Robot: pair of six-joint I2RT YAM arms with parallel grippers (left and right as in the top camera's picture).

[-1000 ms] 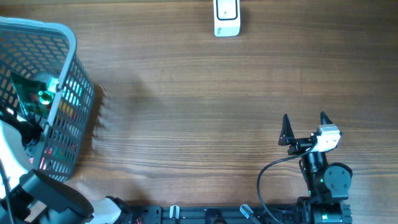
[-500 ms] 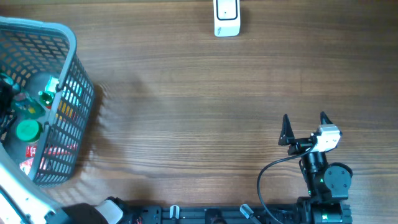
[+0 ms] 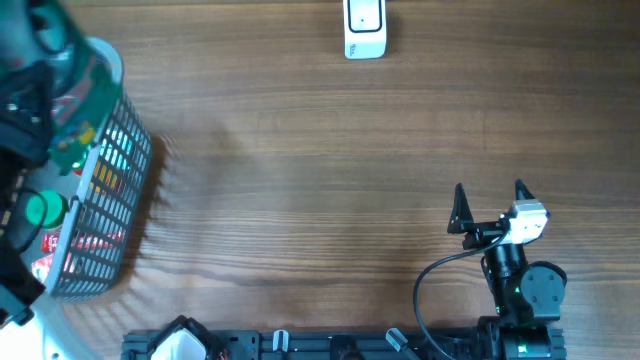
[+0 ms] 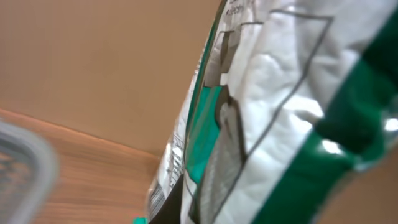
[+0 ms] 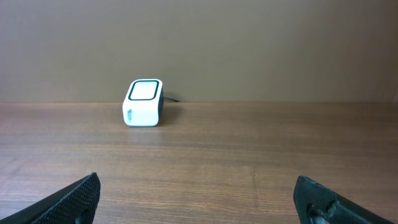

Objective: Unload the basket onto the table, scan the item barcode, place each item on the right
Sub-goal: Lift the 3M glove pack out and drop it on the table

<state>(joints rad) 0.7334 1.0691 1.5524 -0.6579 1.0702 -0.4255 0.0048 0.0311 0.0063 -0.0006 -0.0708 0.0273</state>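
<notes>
A glossy green-and-white foil pouch (image 4: 273, 118), likely light, limp and slippery and best pinched at a seam, is being clamped tightly by the left claw (image 3: 35, 90) above the grey mesh basket (image 3: 120, 150) at left. The right claw (image 3: 489, 195) is being held agape, empty.

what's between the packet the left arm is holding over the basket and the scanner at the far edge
Nothing visible. From the packet above the basket to the white scanner, the table is bare wood. The right gripper sits open at the near edge, off that path.
</notes>
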